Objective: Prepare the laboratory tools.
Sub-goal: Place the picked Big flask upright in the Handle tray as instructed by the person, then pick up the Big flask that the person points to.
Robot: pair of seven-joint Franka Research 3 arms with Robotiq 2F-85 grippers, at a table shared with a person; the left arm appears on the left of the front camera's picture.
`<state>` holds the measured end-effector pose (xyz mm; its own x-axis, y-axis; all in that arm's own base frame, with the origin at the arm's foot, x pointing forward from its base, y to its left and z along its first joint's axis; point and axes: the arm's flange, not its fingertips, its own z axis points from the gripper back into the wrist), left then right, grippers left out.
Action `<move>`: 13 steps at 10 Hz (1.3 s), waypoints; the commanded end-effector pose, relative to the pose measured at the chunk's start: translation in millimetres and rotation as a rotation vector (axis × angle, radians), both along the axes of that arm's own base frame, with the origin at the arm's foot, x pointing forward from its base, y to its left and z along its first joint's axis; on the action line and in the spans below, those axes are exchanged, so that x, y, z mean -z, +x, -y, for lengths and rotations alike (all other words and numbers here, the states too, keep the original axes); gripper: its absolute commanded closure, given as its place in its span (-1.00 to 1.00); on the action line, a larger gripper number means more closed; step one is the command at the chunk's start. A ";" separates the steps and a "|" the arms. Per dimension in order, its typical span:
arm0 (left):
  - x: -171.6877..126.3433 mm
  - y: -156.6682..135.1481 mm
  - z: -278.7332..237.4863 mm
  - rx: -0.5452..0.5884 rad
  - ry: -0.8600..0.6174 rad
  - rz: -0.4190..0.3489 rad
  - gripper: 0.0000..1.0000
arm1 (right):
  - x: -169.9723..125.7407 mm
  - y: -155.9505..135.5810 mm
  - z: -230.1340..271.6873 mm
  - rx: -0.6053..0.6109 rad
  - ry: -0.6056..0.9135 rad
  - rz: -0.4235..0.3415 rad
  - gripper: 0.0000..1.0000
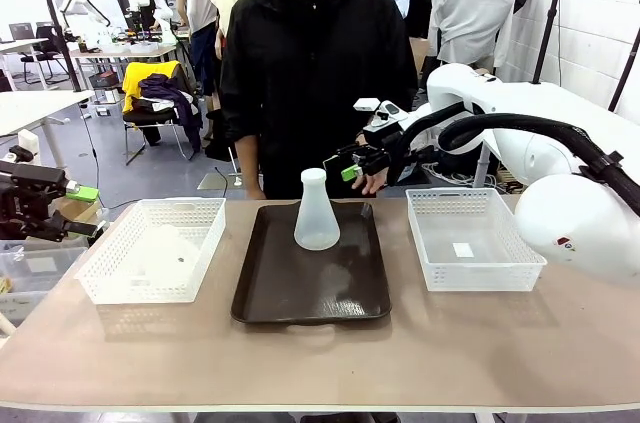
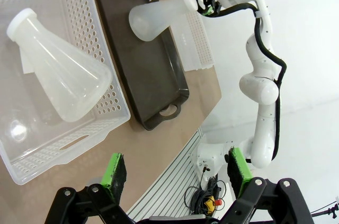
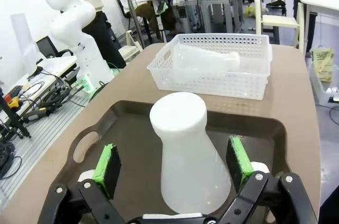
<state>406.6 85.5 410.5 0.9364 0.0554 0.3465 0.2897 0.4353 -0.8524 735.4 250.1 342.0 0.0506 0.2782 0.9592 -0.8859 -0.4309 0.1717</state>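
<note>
Risk check: one flask [image 1: 317, 213] stands upright on the far half of the tray [image 1: 300, 293]. The right tool [image 1: 350, 167] sits at the tray's far edge, spread wide with its jaws short of the flask, gripping nothing. The other flask [image 2: 58, 70] lies on its side in the basket [image 1: 110, 288] left of the tray, and the left tool [image 2: 177, 173] hangs wide and empty further left. My worry is that the upright flask looks light, so if one jaw touches first it'll probably tip or skate across the slick tray.

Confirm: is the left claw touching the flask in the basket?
Apart. Left wrist view: the open left claw hangs well above the flask lying in the basket, with clear space between.
</note>
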 end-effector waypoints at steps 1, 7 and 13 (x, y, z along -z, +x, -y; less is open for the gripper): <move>-1.6 -0.3 -1.1 -0.002 -0.004 0.005 -1.00 | -0.2 -0.2 -0.7 -0.002 0.003 0.006 -1.00; -1.6 -0.3 -1.1 -0.002 -0.004 0.005 -1.00 | -0.2 -0.2 -0.7 -0.002 0.003 0.006 -1.00; -1.6 -0.3 -1.1 -0.002 -0.004 0.005 -1.00 | -0.2 -0.2 -0.7 -0.002 0.003 0.006 -1.00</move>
<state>406.6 85.5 410.5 0.9364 0.0554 0.3465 0.2897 0.4353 -0.8524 735.4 250.1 341.9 0.0505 0.2782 0.9592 -0.8860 -0.4308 0.1716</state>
